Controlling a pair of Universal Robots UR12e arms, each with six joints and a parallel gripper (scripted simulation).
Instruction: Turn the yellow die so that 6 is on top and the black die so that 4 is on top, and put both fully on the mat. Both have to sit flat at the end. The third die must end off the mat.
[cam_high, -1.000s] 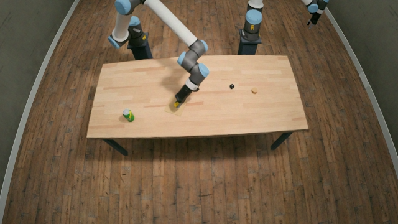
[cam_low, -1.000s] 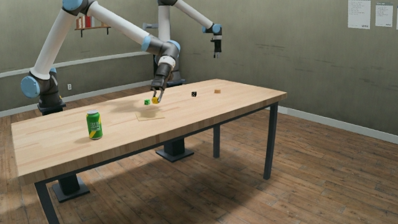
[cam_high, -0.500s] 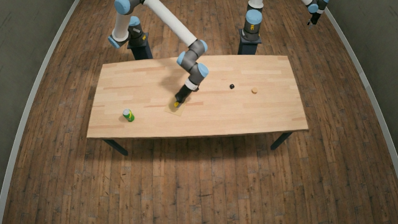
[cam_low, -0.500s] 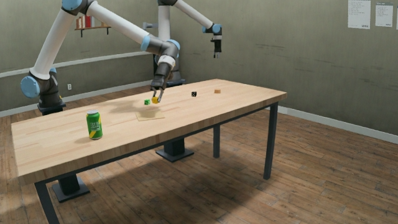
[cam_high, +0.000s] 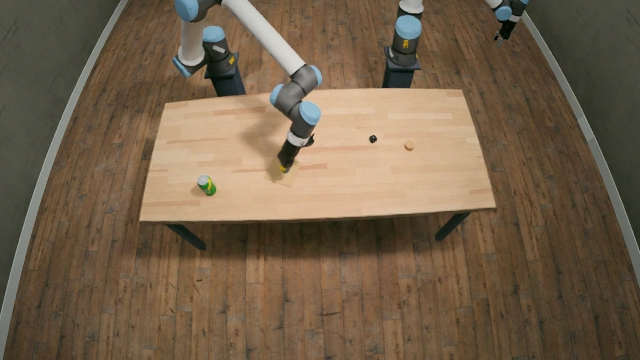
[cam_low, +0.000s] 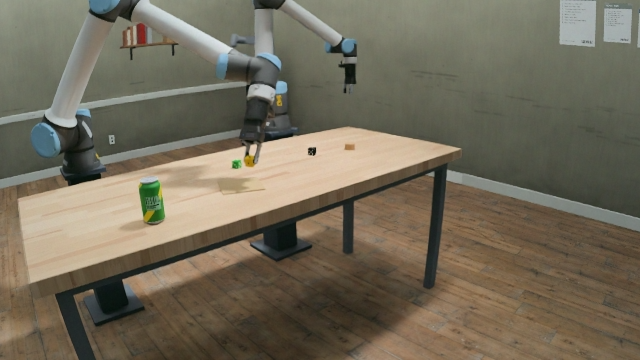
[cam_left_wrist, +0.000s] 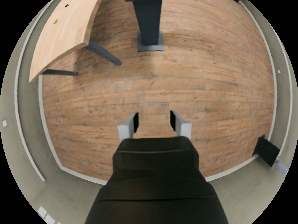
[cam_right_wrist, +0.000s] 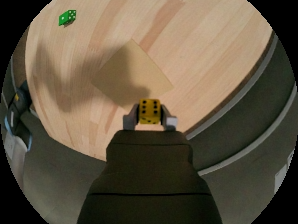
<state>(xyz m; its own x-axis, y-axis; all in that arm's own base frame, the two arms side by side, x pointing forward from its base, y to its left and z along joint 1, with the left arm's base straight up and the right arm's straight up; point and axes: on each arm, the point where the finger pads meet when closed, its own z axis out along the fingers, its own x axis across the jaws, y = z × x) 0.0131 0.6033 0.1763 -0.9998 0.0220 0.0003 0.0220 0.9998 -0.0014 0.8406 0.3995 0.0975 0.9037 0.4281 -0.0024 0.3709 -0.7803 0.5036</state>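
Yellow die (cam_high: 284, 169) (cam_low: 249, 160) (cam_right_wrist: 149, 111): one, clasped between the fingertips of the right gripper (cam_high: 285, 169) (cam_low: 251, 159) (cam_right_wrist: 149, 110), raised above the desk (cam_high: 350, 185) (cam_low: 310, 175) (cam_left_wrist: 62, 37) (cam_right_wrist: 200, 55). Black die (cam_high: 373, 139) (cam_low: 312, 151) (cam_left_wrist: 66, 5): one, on the desk, well apart from that gripper. Left gripper (cam_low: 348, 91) (cam_left_wrist: 154, 122): open, beyond the desk.

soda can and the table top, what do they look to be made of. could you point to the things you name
The soda can (cam_high: 206, 185) (cam_low: 151, 201) looks like thin metal, probably aluminium: bare silvery lid, green and yellow printed body.

The table top (cam_high: 350, 185) (cam_low: 300, 185) seems to be wood, likely laminated, with a fairly matte finish: pale strips in slightly different tones run along it.
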